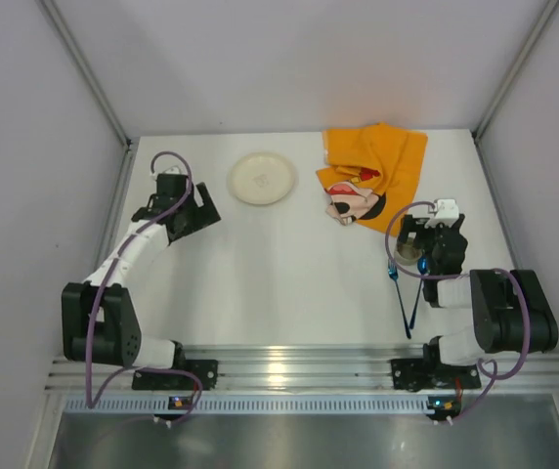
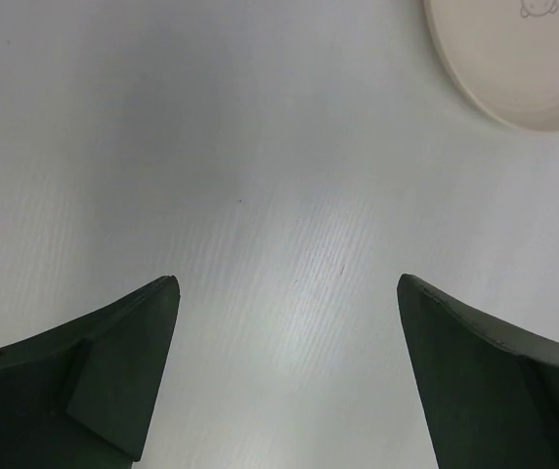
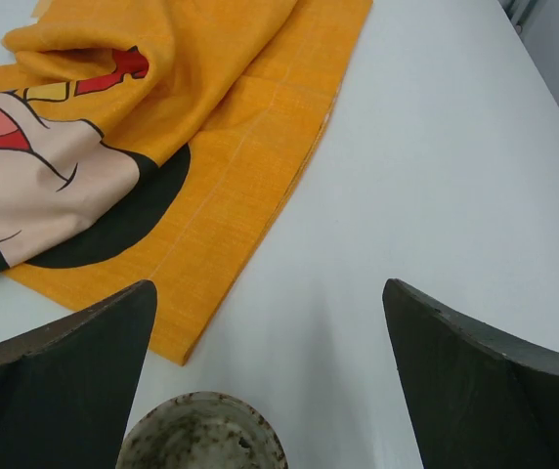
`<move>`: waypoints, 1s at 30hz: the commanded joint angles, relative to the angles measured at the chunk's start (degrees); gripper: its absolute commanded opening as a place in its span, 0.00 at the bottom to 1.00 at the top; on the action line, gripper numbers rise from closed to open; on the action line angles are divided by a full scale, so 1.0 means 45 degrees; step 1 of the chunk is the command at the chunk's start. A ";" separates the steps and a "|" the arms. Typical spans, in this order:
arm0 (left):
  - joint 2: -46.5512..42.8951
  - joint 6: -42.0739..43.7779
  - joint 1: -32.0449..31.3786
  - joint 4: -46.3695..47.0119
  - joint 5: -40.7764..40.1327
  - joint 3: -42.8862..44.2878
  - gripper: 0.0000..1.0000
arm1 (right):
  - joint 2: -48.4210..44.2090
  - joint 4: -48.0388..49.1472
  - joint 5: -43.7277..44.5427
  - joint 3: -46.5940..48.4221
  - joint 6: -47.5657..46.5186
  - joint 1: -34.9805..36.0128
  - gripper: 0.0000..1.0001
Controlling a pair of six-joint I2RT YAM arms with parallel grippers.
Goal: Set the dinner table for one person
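The dinner table is a white tabletop. A cream plate lies at the back left of centre, and its rim shows at the top right of the left wrist view. My left gripper hovers open to the plate's left, with only bare table between its fingers. A crumpled orange Mickey Mouse placemat lies at the back right. My right gripper stands open just near of the cloth, over a speckled cup.
Two blue-handled utensils lie on the table near the right arm, by the cup. An aluminium rail runs along the near edge. White walls close in the back and both sides.
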 commanded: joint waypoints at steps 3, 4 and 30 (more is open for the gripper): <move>0.1246 -0.0578 -0.0039 -0.0854 0.0706 0.1522 0.99 | 0.0012 0.1130 -0.0095 0.0063 0.0000 0.0070 1.00; 0.1480 -0.0578 -0.0174 -0.0855 0.0706 0.1988 0.99 | 0.0032 0.1130 -0.0095 0.0082 0.0000 0.0070 1.00; 1.1774 -0.1007 -0.1367 -0.2515 0.0042 1.1697 0.80 | -0.0551 0.0082 0.2943 0.0297 0.0216 0.1043 1.00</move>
